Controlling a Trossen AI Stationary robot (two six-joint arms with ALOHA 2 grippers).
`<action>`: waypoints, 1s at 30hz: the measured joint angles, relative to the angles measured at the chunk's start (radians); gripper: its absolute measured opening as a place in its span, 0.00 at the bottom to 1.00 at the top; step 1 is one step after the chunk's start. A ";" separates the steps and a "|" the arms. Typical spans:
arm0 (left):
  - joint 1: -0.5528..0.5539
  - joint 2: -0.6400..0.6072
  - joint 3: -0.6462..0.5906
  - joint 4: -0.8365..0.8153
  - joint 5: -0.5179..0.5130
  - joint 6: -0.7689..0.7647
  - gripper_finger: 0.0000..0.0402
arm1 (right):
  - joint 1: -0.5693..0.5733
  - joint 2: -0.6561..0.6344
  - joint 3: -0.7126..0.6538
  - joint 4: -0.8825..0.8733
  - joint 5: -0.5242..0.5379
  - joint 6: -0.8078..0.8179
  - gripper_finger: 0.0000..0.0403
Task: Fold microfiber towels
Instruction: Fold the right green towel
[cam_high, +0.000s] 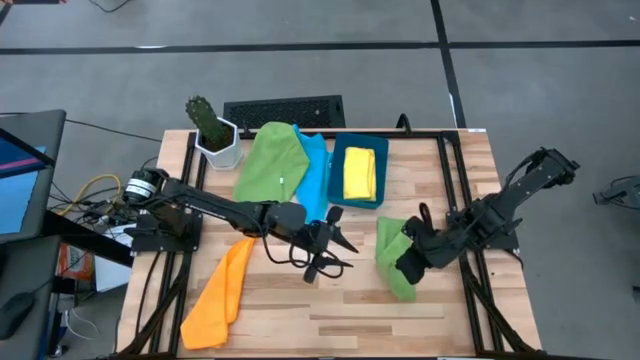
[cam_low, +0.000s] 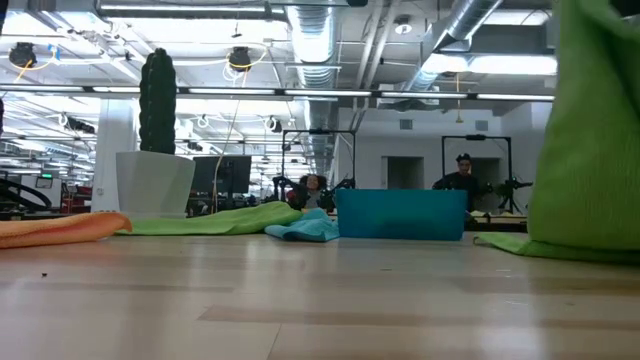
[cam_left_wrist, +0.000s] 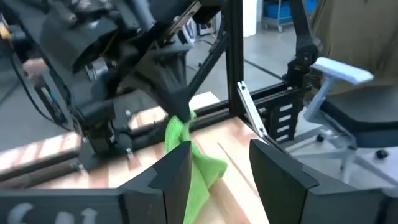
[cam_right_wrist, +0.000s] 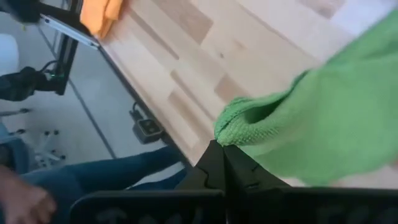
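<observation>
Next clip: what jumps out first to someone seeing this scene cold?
The right gripper, shut on a green towel, lifts it off the table's right side. The left gripper hangs open mid-table, facing it. A yellow towel lies folded in the blue bin at the back.

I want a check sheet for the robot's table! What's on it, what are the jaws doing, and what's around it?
Surface: wooden table, bare at the near middle.
Job's things: green towel lifted at one edge by the right arm; another green towel and a light blue towel lying at the back; orange towel on the left side; yellow towel inside the blue bin.
Clutter: potted cactus at the back left corner; keyboard beyond the table's back edge.
Grippers: right gripper jaws shut on the green towel; left gripper jaws open, empty, over mid-table.
Cables: bundle off the left edge.
Surroundings: grey floor, people seated far behind, office chair nearby.
</observation>
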 joint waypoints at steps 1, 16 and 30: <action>0.000 0.015 0.021 -0.011 0.000 0.021 0.39 | -0.015 0.002 0.000 0.018 -0.009 -0.026 0.02; 0.008 0.106 0.113 -0.091 0.055 0.078 0.39 | -0.115 0.053 -0.003 0.187 -0.103 -0.197 0.02; 0.006 0.114 0.113 -0.105 0.080 0.085 0.39 | -0.125 0.155 0.000 0.344 -0.155 -0.250 0.02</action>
